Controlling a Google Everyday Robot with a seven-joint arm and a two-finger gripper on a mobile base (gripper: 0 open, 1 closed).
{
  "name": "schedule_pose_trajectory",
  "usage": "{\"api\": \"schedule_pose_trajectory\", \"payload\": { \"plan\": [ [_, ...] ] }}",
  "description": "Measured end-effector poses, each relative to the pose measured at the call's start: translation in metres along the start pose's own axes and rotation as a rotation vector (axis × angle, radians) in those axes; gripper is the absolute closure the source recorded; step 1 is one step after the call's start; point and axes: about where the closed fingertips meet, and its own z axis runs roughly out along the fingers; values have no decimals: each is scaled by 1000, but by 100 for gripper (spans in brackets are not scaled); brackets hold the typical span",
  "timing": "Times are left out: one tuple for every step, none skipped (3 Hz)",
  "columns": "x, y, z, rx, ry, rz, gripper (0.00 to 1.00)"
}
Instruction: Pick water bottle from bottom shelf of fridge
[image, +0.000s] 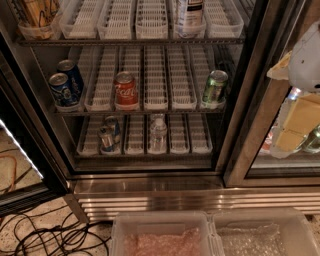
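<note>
The fridge (70, 165) stands open in front of me. Its bottom shelf (145, 156) carries white lane trays. The water bottle (158, 134), small and clear with a white cap, stands upright in the middle lane of that shelf. Two silver-blue cans (107, 136) stand two lanes to its left. My gripper (299, 120), a white body with tan fingers, hangs at the right edge of the camera view. It is outside the open compartment, in front of the adjoining glass door, well to the right of the bottle and a little above it.
The middle shelf holds two blue cans (65, 86), a red can (126, 90) and a green can (215, 86). A big white-labelled bottle (189, 15) stands on the top shelf. The dark door post (247, 110) separates me from the bottle. Two plastic bins (161, 220) sit below, and cables (45, 235) lie on the floor at left.
</note>
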Motion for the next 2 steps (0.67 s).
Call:
{"api": "schedule_pose_trajectory", "payload": {
  "plan": [
    [0, 0, 0, 0, 0, 0, 0],
    [-7, 5, 14, -6, -19, 65, 0]
  ]
}}
